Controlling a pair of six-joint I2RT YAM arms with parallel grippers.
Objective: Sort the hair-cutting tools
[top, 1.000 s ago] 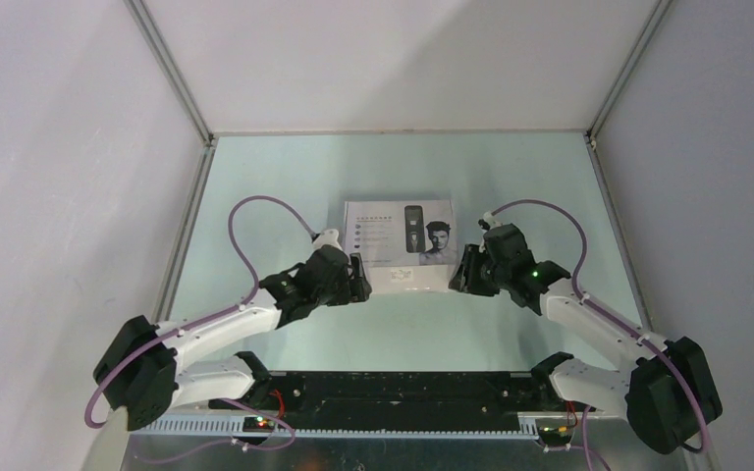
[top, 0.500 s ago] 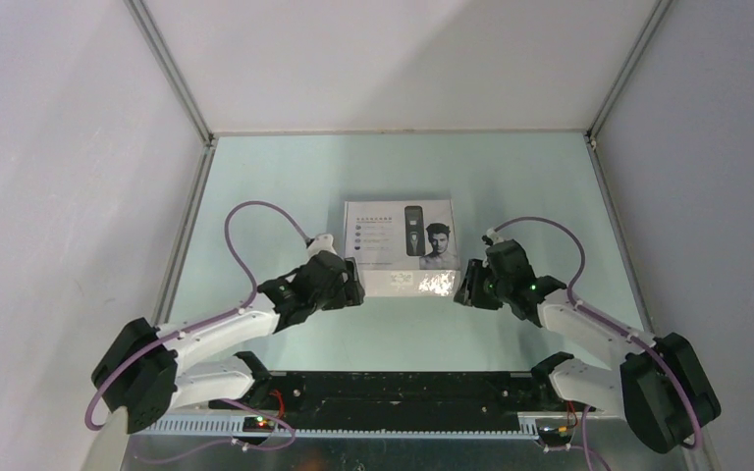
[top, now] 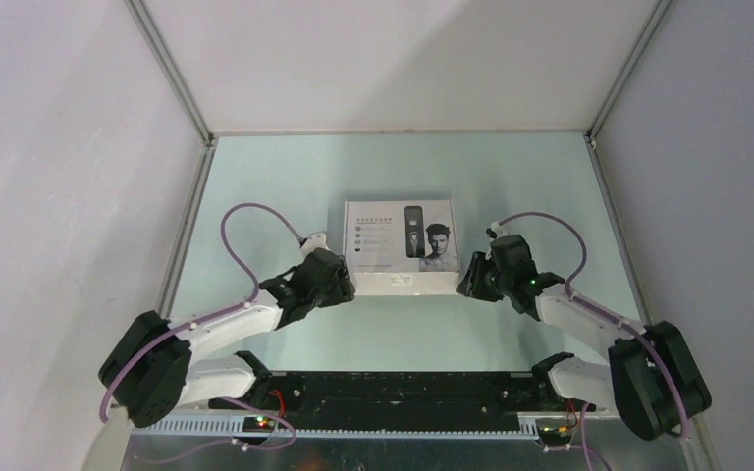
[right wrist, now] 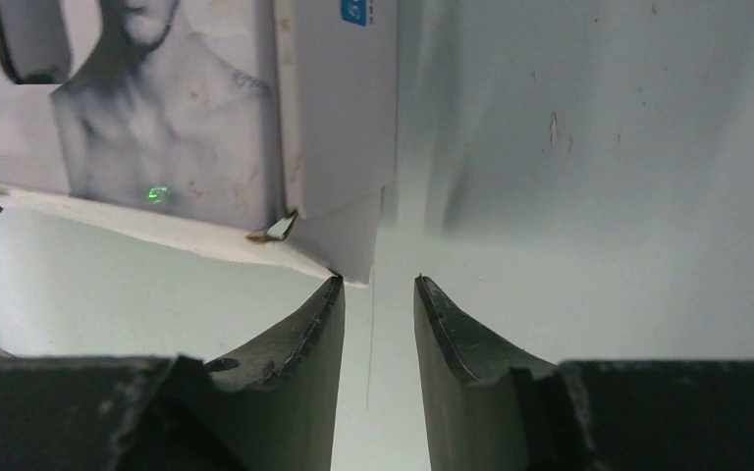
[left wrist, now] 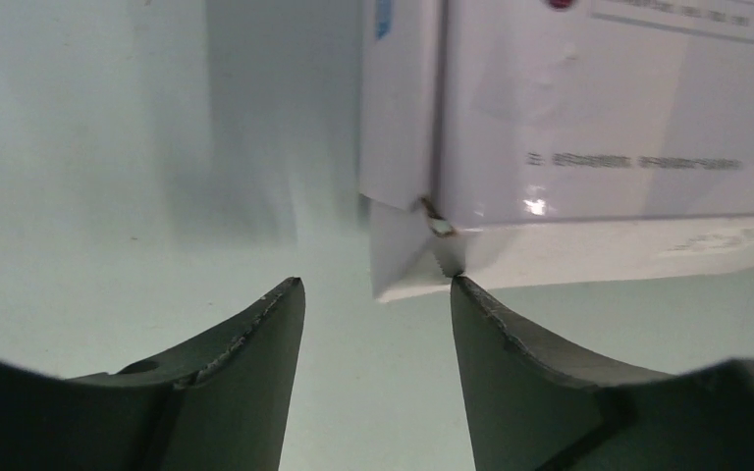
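Note:
The hair-cutting tools are out of view. A closed white box [top: 400,245] with a printed lid lies flat in the middle of the table. My left gripper [top: 348,286] sits at the box's near left corner. In the left wrist view that gripper [left wrist: 375,282] is open and empty, with the corner of the box [left wrist: 589,98] just ahead of its right fingertip [left wrist: 461,289]. My right gripper [top: 465,283] is at the near right corner. Its jaws [right wrist: 378,279] stand open a narrower way with nothing between them, and the box [right wrist: 334,118] corner meets the left fingertip [right wrist: 332,287].
The pale green table [top: 285,186] is closed in by white walls, with metal rails [top: 183,245] along its left and right [top: 617,235] edges. Purple cables [top: 245,221] loop above each arm.
Both arms have come down slightly, keeping the grippers at the box's near corners. The left jaws have narrowed. The box has stayed put.

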